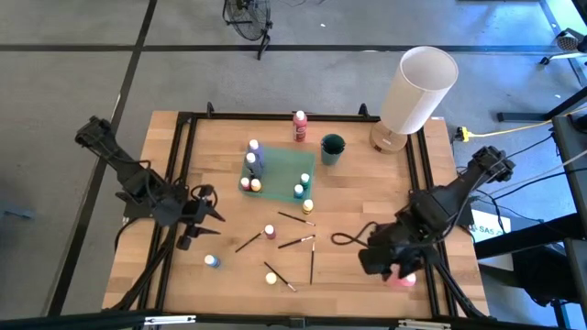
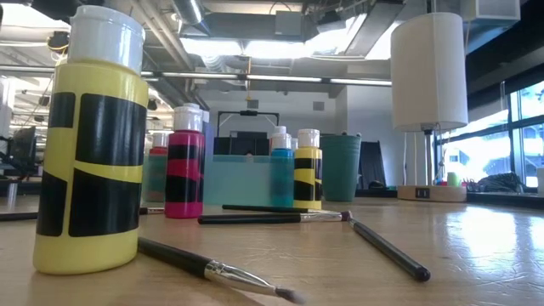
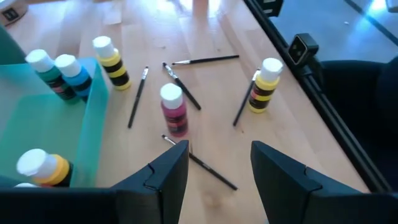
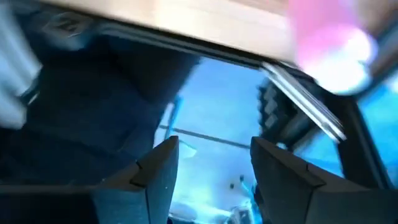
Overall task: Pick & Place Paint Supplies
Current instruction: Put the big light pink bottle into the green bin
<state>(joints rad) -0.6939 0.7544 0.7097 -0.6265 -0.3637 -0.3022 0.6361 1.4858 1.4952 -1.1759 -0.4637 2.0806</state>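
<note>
Left gripper (image 1: 209,203) hovers over the table's (image 1: 367,197) left side, fingers parted, empty. Paint bottles and brushes (image 1: 295,243) lie mid-table; some bottles stand in the teal tray (image 1: 275,170). Right gripper (image 1: 383,266) sits at the front-right edge, fingers apart, just beside a pink bottle (image 1: 402,278), not gripping it.

Four cameras cover one wooden table (image 1: 367,197). The high view looks straight down, taking in the whole tabletop and both arms. The low view sits at tabletop level, very close to a yellow bottle (image 2: 92,144), facing across the table into the room; it shares the teal tray (image 2: 242,178) and white cylinder (image 2: 429,68) with the overhead view. The left wrist view looks down over the table's middle. The right wrist view faces past the table edge (image 4: 186,37), off the table.
</note>
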